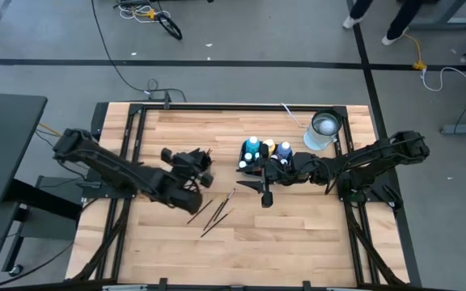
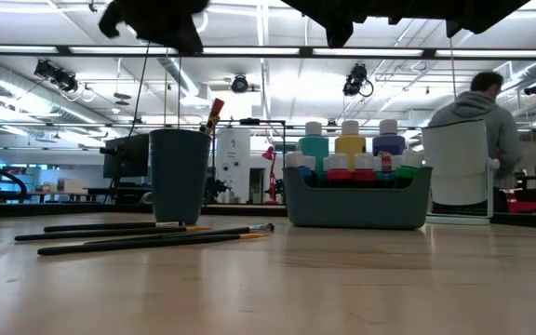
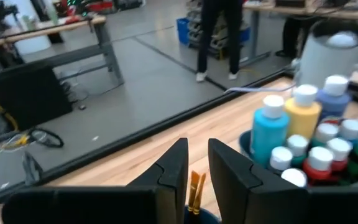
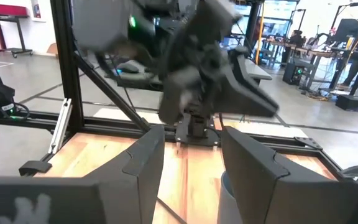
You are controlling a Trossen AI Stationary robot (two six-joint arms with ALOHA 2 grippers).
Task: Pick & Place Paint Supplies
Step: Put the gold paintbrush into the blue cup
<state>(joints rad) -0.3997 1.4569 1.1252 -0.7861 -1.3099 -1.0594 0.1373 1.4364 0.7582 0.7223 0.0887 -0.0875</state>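
**A:** Left claw (image 3: 196, 171) hung over the dark cup (image 2: 179, 175), fingers a bit apart above an upright brush (image 3: 195, 190), bristles up?

**B:** Yep. Four brushes (image 1: 213, 213) lay flat on the table (image 1: 298, 234), running diagonally. Right claw (image 4: 191, 168) was spread, empty.

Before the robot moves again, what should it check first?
1. Orange-tipped brush stands inside the dark teal cup: ok.
2. Left pincer hangs right over that cup: ok.
3. Right pincer is open with nothing in it: ok.
4. White-capped paint bottles stand upright in the grey plastic bin: ok.
5. All brushes put away: not ok. Several thin dark-handled brushes lie on the wooden table.
6. A clear path to those brushes: ok. Nothing lies on top of them.
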